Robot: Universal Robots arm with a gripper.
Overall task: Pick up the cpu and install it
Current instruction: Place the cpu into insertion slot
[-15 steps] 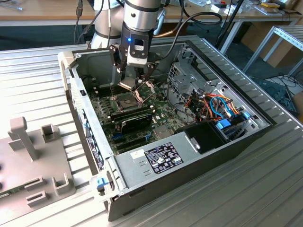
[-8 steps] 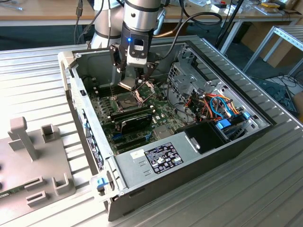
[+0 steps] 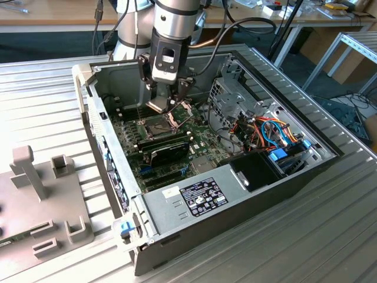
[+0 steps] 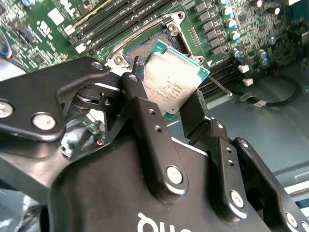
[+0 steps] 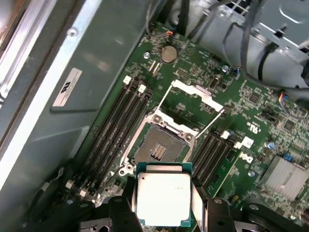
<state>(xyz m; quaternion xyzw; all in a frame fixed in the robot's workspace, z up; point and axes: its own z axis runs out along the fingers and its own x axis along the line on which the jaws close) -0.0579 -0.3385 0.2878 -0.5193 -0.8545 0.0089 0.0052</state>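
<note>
The cpu (image 4: 171,82) (image 5: 163,198), a flat square chip with a silver-grey top and green edge, sits between my gripper's black fingers (image 4: 145,113), held at two opposite edges. My gripper (image 4: 166,104) (image 3: 166,106) is shut on it and hangs just above the motherboard (image 3: 200,141) inside the open computer case. The empty socket (image 5: 159,147), its hinged metal frame (image 5: 195,94) swung open, lies directly beyond the chip in the first wrist view. In the exterior view the chip itself shows as a small light square between the fingers.
Memory slots (image 5: 118,123) flank the socket on both sides. A black expansion card (image 3: 168,150) lies near the socket, a drive cage (image 3: 227,97) and bundled cables (image 3: 271,132) fill the exterior view's right, and the power supply (image 3: 194,197) sits in front. A grey fixture (image 3: 35,194) stands outside the case.
</note>
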